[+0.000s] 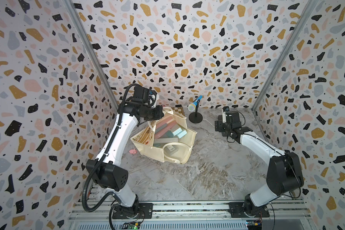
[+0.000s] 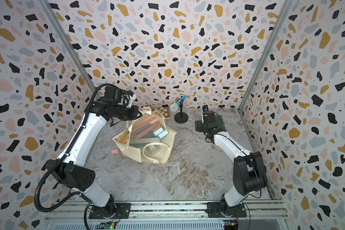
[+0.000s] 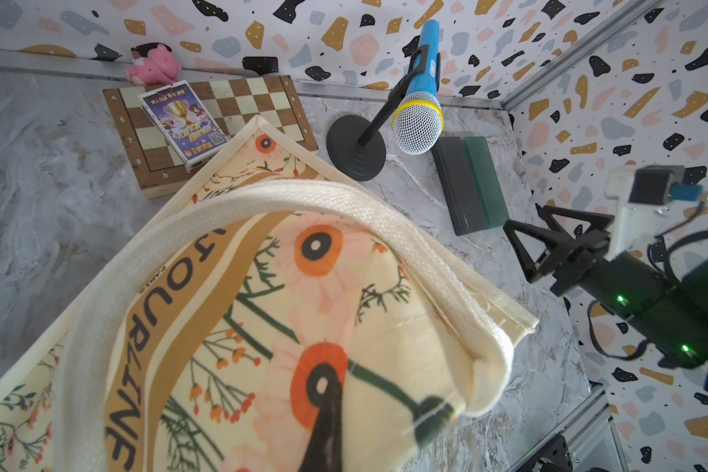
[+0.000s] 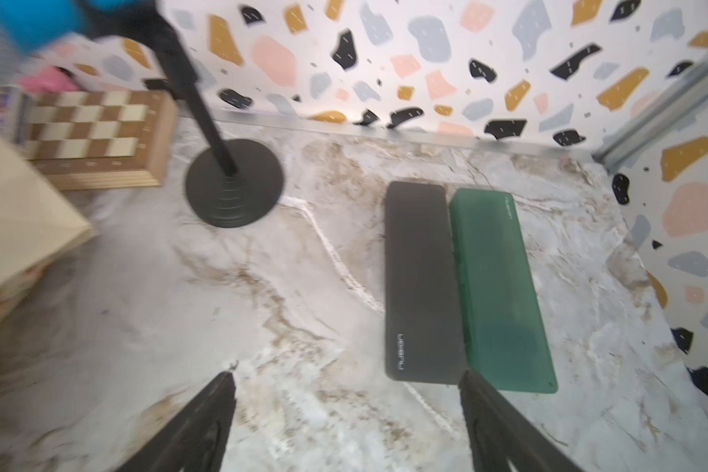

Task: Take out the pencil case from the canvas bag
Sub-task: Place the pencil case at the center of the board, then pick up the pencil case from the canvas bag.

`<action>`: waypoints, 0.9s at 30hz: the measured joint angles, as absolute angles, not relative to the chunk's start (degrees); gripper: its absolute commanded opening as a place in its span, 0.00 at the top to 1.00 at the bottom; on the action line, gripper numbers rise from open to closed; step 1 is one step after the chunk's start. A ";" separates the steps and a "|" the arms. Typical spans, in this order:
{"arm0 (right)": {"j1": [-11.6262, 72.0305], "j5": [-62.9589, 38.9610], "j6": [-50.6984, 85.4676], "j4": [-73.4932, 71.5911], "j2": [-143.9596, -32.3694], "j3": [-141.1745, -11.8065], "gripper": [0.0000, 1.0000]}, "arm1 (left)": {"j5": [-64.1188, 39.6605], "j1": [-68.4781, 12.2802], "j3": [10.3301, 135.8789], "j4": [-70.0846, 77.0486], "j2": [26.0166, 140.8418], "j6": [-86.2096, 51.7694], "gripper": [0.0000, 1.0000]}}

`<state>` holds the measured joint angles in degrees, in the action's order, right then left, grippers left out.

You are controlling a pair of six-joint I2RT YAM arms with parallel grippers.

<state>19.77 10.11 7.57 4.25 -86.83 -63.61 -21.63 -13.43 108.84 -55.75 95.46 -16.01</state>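
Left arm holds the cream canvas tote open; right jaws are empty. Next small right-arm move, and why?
Probably swing the right gripper over the open mouth of the cream canvas bag, toward the pale blue rectangular case lying topmost. That gripper hangs open and empty near the black case and green case on the table, while the left gripper pinches the bag's fabric, with several cases inside.
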 measured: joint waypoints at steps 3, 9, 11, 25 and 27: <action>24.14 10.17 8.03 2.59 -80.12 -59.09 0.15 | -22.02 -13.43 108.77 -55.83 95.39 -15.53 1.00; 34.92 10.15 7.35 0.08 -66.59 -51.09 0.18 | -26.35 -13.17 103.31 -53.65 92.25 -13.96 1.00; 39.35 10.04 6.20 -0.16 -63.86 -49.69 0.20 | -28.12 -13.17 101.16 -52.88 91.00 -13.52 1.00; 66.74 9.28 -2.28 -0.58 -67.42 -47.94 0.36 | -33.52 -13.17 97.17 -49.65 89.45 -12.36 1.00; 66.87 9.96 -3.36 -0.95 -70.65 -48.25 0.38 | -33.78 -13.17 97.10 -49.63 89.43 -12.32 1.00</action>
<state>66.87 9.96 -3.36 -0.95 -70.65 -48.25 -33.78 -13.17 97.10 -49.63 89.43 -12.32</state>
